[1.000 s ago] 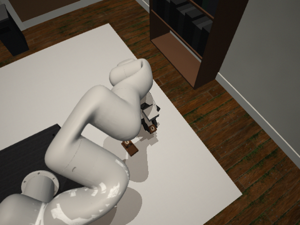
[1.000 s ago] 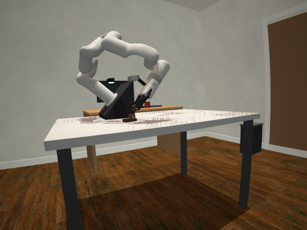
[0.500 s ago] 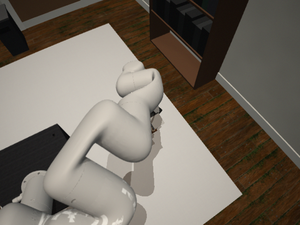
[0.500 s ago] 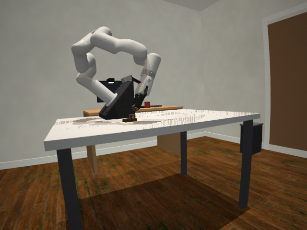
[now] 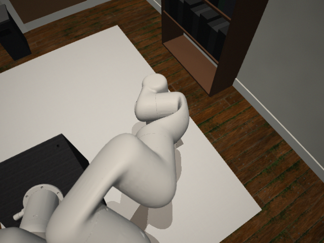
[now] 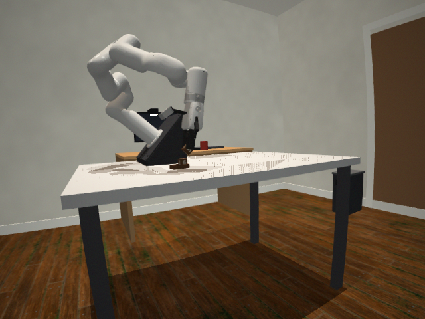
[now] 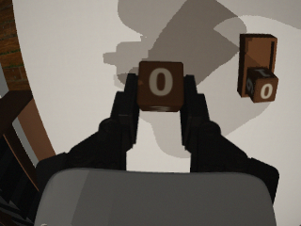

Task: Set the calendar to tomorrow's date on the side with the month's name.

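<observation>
In the wrist view my gripper point(image 7: 160, 89) is shut on a brown cube point(image 7: 161, 85) whose face toward the camera shows a white 0. It hangs above the white table. The brown tray point(image 7: 256, 64) lies on the table to the right, with a second cube point(image 7: 261, 86) at its near end showing a 0. In the exterior view the gripper point(image 6: 189, 145) points down and holds the cube point(image 6: 187, 149) a little above the table, behind the tray point(image 6: 178, 165) with its cube point(image 6: 182, 161). In the top view the arm hides the tray, cubes and gripper.
The arm's black base block point(image 6: 164, 139) stands on the table just left of the tray. A bookshelf point(image 5: 209, 39) stands beyond the table's far edge. A wooden desk with a red cup point(image 6: 203, 145) is behind the table.
</observation>
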Controlling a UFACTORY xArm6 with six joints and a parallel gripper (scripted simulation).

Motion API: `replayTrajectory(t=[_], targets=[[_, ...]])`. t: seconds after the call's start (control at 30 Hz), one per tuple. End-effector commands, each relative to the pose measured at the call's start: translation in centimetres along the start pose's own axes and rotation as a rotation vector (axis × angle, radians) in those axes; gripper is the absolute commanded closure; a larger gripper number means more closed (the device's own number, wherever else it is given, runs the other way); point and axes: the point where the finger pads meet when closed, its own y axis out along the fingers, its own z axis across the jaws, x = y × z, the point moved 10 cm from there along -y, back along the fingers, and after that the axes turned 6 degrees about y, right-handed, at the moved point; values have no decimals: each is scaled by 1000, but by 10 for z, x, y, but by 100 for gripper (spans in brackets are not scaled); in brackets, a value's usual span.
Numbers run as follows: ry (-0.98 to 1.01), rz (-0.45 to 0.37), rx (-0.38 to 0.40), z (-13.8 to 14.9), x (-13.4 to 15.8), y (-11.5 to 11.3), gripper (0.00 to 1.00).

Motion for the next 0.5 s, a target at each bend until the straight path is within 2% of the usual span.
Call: replayTrajectory(t=[0.0,0.23,0.47], targets=[[-3,-68,6,-2,-8,0,73],[-1,-264,22,-4,-29,3,73],[-1,-277,24,-4,-34,3,73]])
